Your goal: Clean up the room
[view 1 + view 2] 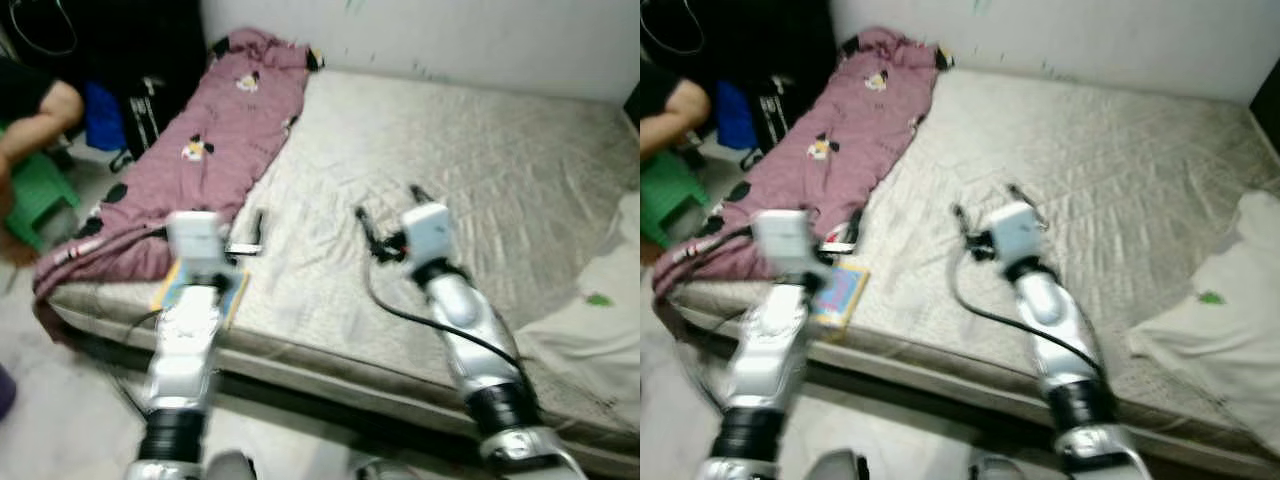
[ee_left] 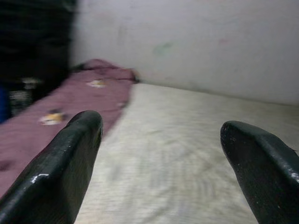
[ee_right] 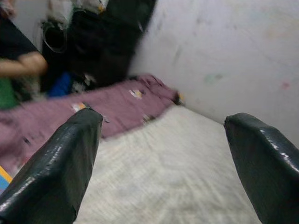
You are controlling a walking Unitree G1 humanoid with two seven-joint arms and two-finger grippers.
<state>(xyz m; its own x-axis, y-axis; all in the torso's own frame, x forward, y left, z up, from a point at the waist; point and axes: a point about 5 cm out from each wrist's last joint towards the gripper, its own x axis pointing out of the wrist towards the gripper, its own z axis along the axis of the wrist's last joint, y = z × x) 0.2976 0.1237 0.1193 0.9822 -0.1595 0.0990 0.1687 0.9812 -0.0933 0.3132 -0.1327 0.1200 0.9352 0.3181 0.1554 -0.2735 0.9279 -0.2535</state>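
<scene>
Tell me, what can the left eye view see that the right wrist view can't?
Left eye view's extras: the white cloth on the bed's right side, plus the silver left arm and right arm. Right wrist view's extra: the right arm's black fingers up close, spread wide apart. Shared: the pink blanket, the mattress and a person's arm.

A mattress [image 1: 480, 170] is lying before the robot, its far edge against the wall [image 1: 450, 35]; a blanket [image 1: 200, 150] is stretching along its left side; a book [image 1: 840, 292] is sitting near the front edge beside the blanket; a cloth [image 1: 1220, 310] is lying at the right; a person's arm [image 1: 40, 120] is showing left of the mattress.
</scene>
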